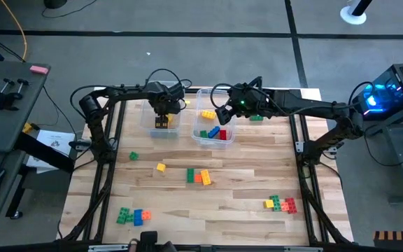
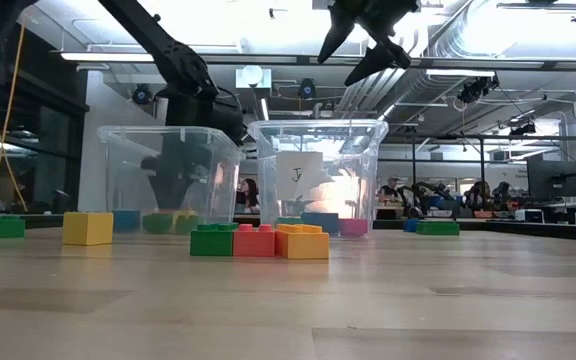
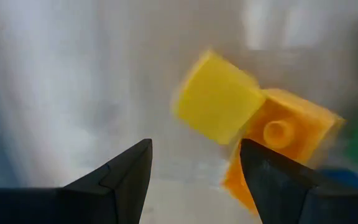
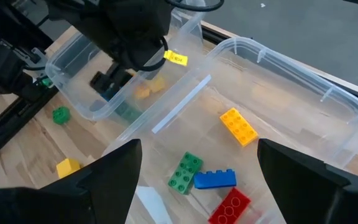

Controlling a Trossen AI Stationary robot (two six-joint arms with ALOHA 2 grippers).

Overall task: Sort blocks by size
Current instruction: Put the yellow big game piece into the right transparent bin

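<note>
— Grippers? Left gripper [image 3: 194,168] is lowered into the left bin [image 1: 161,131], open, empty; right gripper [image 4: 197,180] is held open, empty, above the right bin [image 1: 224,136].
— Blocks [image 1: 199,176]? Scattered on the table [image 1: 243,203], some binned.

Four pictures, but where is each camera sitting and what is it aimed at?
High view: overhead, looking straight down; both arms show over the table.
Low view: at tabletop height, facing the two clear bins; arms enter from above.
Left wrist view: inside a bin, facing a yellow block; own open jaws.
Right wrist view: above the bins; own open jaws.
Shared: the orange long block.
</note>
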